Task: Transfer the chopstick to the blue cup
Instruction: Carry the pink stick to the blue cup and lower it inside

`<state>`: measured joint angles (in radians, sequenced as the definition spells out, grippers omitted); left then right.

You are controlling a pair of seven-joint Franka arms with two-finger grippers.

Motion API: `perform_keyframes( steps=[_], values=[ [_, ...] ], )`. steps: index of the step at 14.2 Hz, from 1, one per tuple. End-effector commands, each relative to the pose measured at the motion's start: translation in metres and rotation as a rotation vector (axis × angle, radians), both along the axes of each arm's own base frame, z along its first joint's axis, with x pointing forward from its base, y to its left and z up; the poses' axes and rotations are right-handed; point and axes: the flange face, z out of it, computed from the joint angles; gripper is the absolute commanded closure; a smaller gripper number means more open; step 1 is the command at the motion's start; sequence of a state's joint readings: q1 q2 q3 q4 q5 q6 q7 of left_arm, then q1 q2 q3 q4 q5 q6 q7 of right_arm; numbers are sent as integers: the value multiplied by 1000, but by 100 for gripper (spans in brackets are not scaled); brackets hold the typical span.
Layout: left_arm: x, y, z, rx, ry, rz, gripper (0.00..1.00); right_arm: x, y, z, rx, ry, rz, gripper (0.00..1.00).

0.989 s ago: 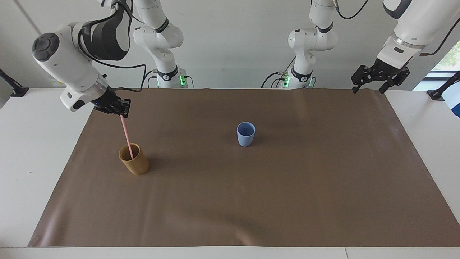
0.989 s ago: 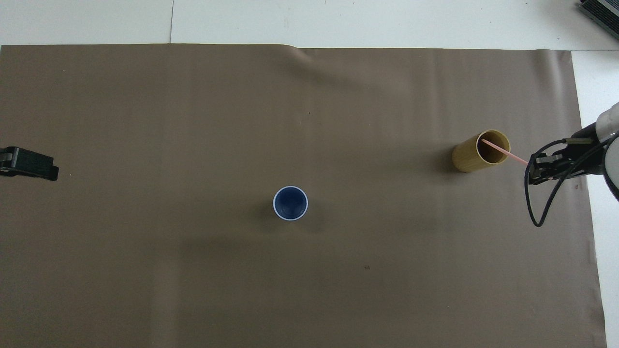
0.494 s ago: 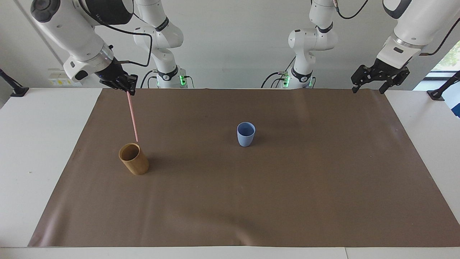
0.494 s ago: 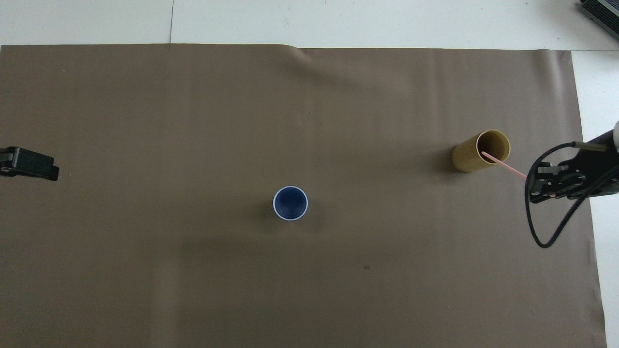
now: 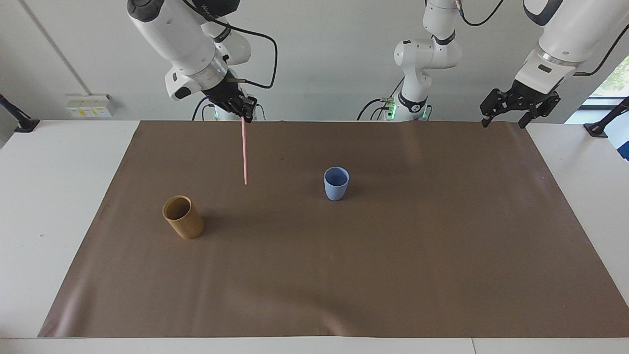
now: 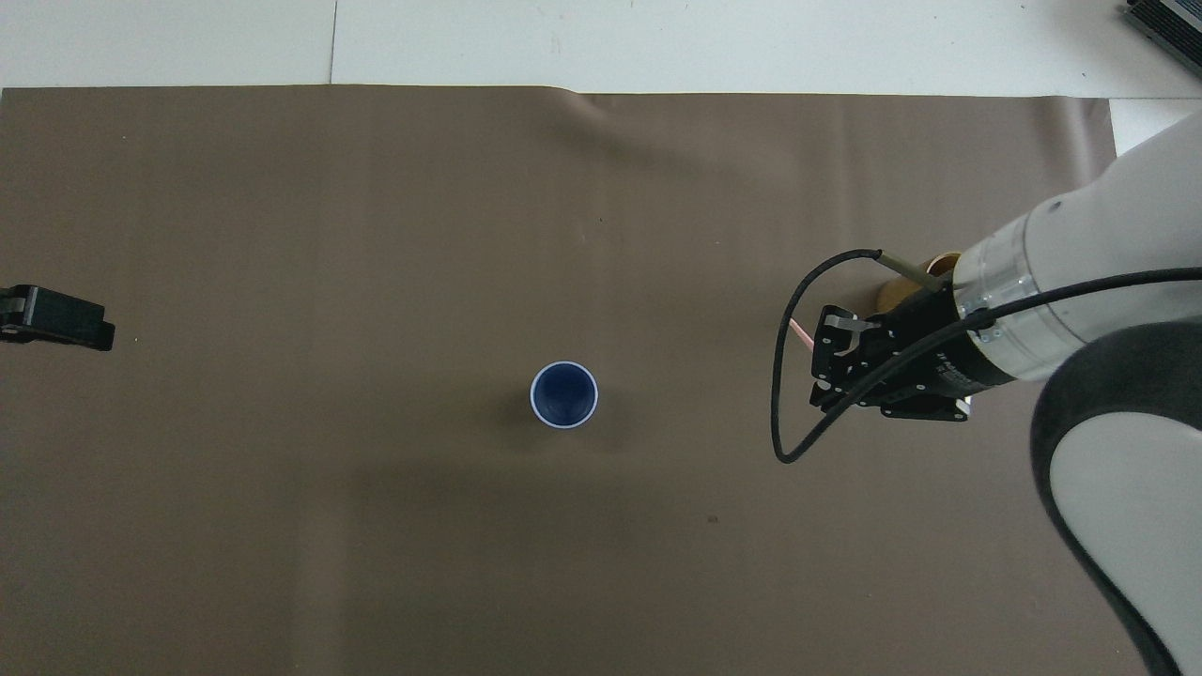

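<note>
Above the brown mat [image 5: 442,246], between the tan cup [image 5: 183,217] and the blue cup [image 5: 336,183], the right gripper [image 5: 244,114] is carrying the chopstick [image 5: 244,152]. Its jaws are pinching the stick at its top end, so the shaft is hanging nearly vertical with its lower tip clear of the mat and of both cups. This top-end, near-vertical hold is probably chosen so that the free lower tip can be lowered straight into a cup mouth without the jaws meeting the rim.

In the overhead view, the right gripper [image 6: 850,366] is sitting at about 3 o'clock from the blue cup [image 6: 563,395], well apart from it, and only a short pink length of the chopstick [image 6: 800,330] is showing beside the jaws. The arm is covering most of the tan cup [image 6: 916,282], whose rim is showing at about 1 o'clock from the gripper.

The blue cup is standing upright and empty near the centre of the worktop, mouth open upward, ready to receive the stick. The tan cup is standing toward the right arm's end, also empty.

The left gripper [image 5: 520,105] is waiting with its jaws spread over the mat's edge at the left arm's end, holding nothing.

The transfer is judged to be about midway: the tip needs centring over the blue cup before descent.
</note>
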<state>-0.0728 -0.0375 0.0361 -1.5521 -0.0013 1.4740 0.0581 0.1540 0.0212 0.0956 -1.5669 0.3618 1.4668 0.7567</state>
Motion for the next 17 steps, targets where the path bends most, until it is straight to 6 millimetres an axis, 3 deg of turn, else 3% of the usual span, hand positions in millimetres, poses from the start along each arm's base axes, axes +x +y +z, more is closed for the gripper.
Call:
perform_keyframes(
  steps=[1,5,8,11,15,17],
  values=[
    [-5,2,3,-13,6,11,0,-7,46,-7,66,8,-104,100],
    [-5,2,3,-13,6,11,0,-22,125,-18,170,57,-214,100],
    [-5,2,3,-13,6,9,0,-26,165,-37,221,122,-272,100],
    [-5,2,3,-13,6,11,0,-25,182,-63,244,182,-301,100],
    [-5,2,3,-13,6,12,0,-33,179,-84,215,214,-303,100],
    [-5,2,3,-13,6,11,0,-25,178,-98,213,208,-320,100]
  ],
)
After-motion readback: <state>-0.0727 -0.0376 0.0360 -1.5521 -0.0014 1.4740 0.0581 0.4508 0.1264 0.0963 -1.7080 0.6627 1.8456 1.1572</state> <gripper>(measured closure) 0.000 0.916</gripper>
